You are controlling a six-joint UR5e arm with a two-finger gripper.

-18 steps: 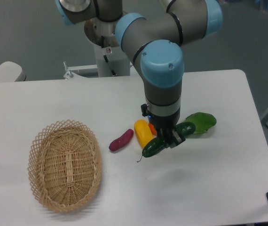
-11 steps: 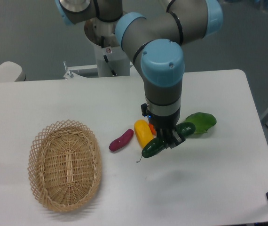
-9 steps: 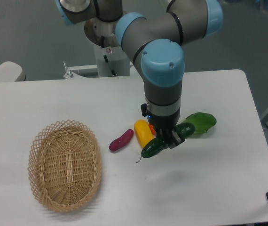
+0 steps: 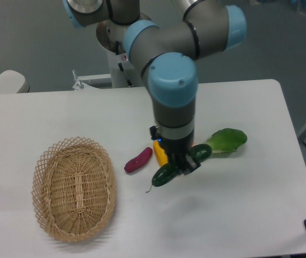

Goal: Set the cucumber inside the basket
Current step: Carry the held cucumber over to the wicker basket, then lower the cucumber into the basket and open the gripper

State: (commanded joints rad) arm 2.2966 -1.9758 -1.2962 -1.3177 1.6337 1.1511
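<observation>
- The cucumber (image 4: 179, 164) hangs above the table (image 4: 239, 215), tilted, held mid-length, well right of the basket (image 4: 73, 188).
- The gripper (image 4: 183, 165) is clamped on it; its shadow on the tabletop suggests it is lifted clear.
- Just beside it: 1 yellow vegetable (image 4: 159, 153), 1 purple piece (image 4: 138, 159), 1 leafy green (image 4: 227, 140).
- Risk: the glossy skin may slip or pivot in the 2 fingers during the carry leftward; a low pass could clip the purple piece or the basket's rim.
</observation>
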